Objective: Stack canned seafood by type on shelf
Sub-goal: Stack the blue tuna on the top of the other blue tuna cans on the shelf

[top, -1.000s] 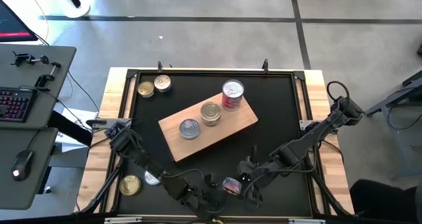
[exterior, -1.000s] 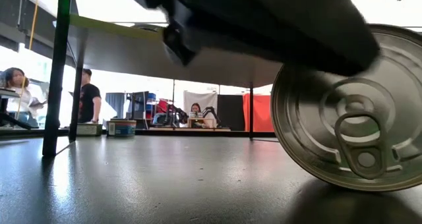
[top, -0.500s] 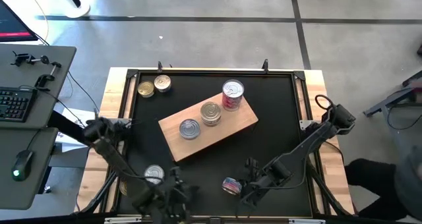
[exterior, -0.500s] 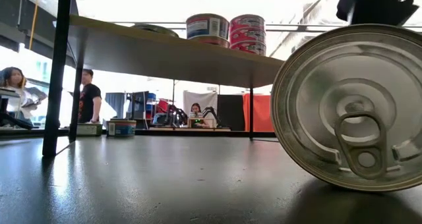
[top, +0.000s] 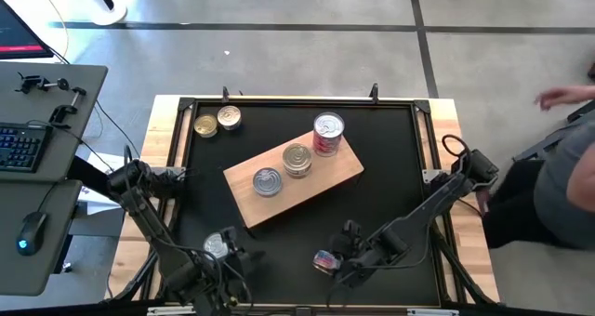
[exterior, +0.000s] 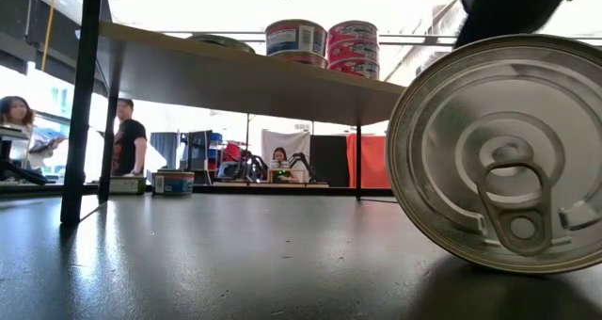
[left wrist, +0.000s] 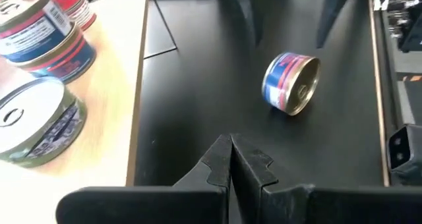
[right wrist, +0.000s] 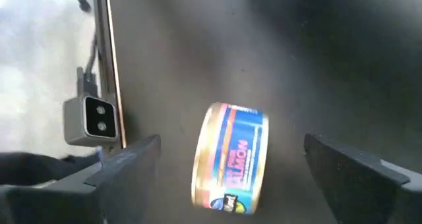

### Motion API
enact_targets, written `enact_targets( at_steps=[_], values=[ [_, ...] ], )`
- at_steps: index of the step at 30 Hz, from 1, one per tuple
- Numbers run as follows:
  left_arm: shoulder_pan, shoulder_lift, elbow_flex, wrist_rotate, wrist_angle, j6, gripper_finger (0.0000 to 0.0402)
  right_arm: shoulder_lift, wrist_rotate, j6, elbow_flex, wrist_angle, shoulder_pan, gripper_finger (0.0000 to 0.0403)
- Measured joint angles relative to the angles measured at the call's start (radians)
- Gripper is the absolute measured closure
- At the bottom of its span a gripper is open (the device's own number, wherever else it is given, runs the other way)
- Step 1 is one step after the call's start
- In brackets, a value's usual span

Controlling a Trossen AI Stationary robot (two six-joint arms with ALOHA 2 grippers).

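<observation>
The right gripper (top: 337, 257) is hovering with jaws wide apart over a blue-labelled tin (top: 325, 261) lying on its side on the black desk (top: 390, 167), near the wooden shelf (top: 346, 167). The left gripper (left wrist: 231, 159) is waiting near the desk's front edge, jaws together.

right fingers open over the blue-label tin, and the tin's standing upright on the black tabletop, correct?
Not quite. The right gripper is open over the blue-label tin, but the tin lies on its side on the black tabletop, not upright. The right wrist view shows its label facing up; the low view shows its pull-tab end facing the camera.
</observation>
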Motion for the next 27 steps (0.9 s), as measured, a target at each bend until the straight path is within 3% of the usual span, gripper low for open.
enact_targets(
  at_steps=[9,21,27],
  values=[
    [-0.009,0.0,0.0,0.021,-0.04,-0.017,0.0402,0.179,0.026,-0.014,0.299,-0.354,-0.011,0.0038],
    [-0.036,0.0,0.0,0.027,-0.04,-0.05,0.0402,0.201,-0.173,0.024,0.318,-0.331,-0.065,0.0038],
    [-0.052,0.0,0.0,0.028,-0.04,-0.08,0.0402,0.258,-0.175,0.004,0.317,-0.332,-0.075,0.0038]
  ],
)
